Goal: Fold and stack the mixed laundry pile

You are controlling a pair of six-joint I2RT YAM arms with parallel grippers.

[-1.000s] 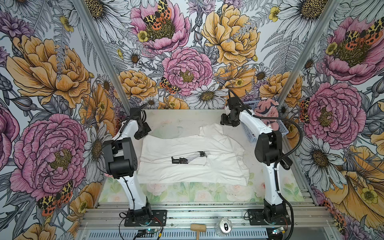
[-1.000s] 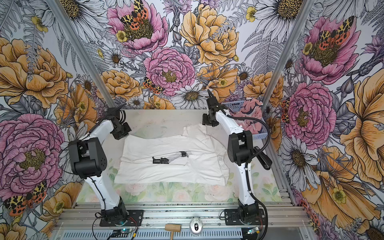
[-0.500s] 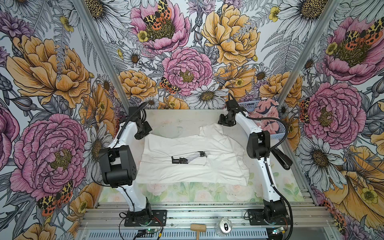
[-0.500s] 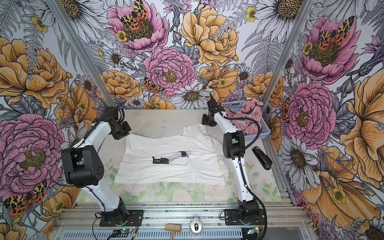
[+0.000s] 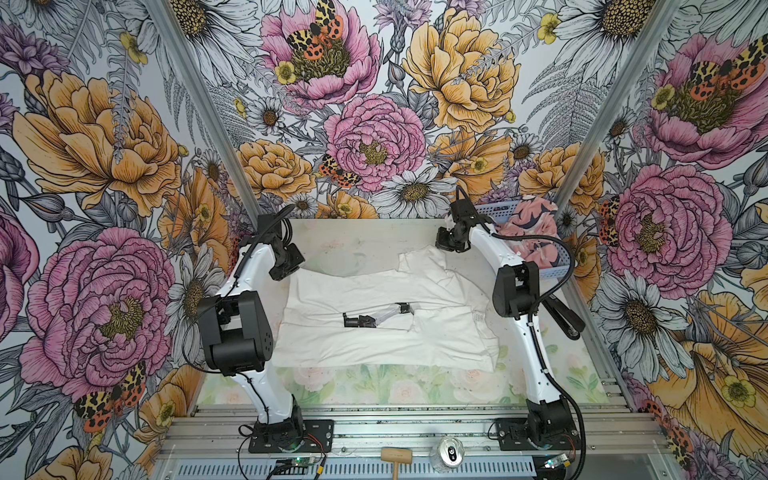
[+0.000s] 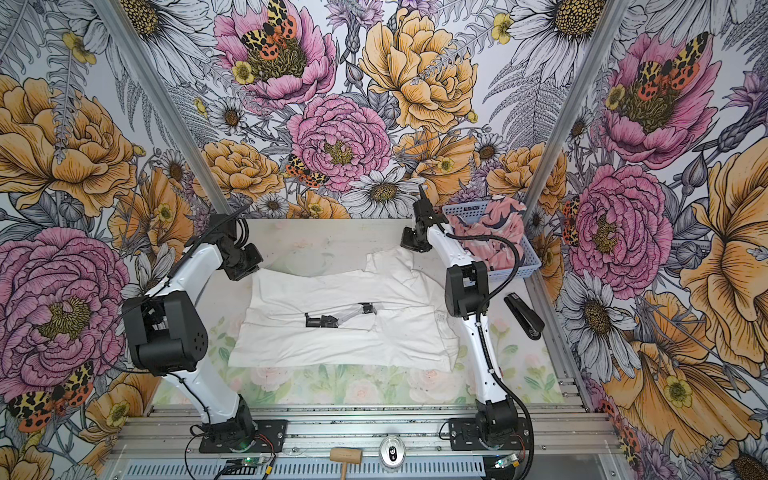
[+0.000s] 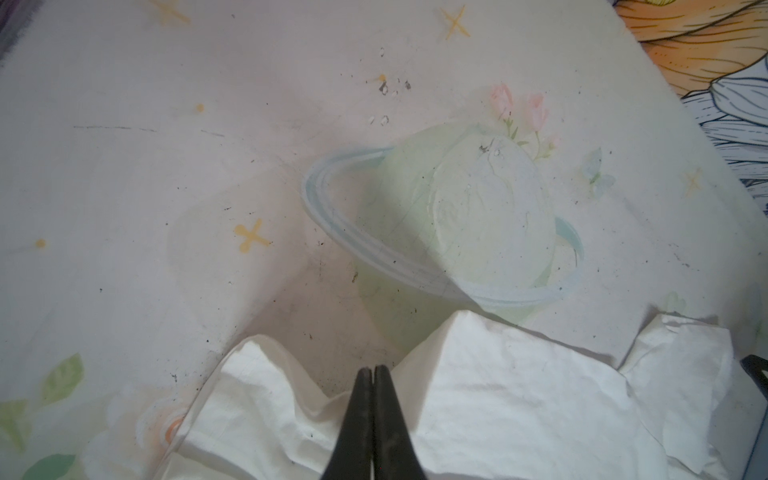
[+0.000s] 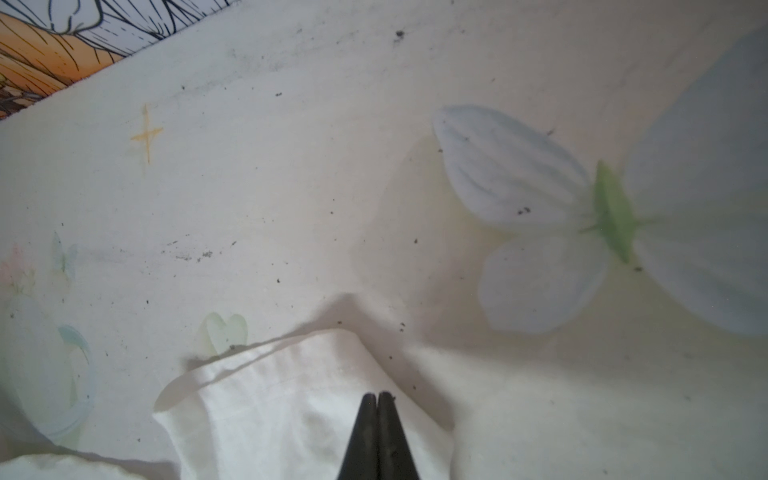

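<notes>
- White cloth took up the middle of the table: the white T-shirt lay spread out and wrinkled in both top views, one sleeve poking toward the back wall.
- I had the left gripper at the shirt's far left corner. In the left wrist view its tips were pressed together at the hem, and the cloth rose in a peak on either side of them.
- I could not tell whether any fabric was caught between those tips.
- I had the right gripper at the end of the far sleeve. In the right wrist view its tips were also pressed together, directly over the sleeve's edge. Whether they pinched cloth, I could not tell.
- The pink garment, printed with navy and white shapes, sat heaped in the light blue basket in the far right corner, behind the right arm and clear of both grippers.
</notes>
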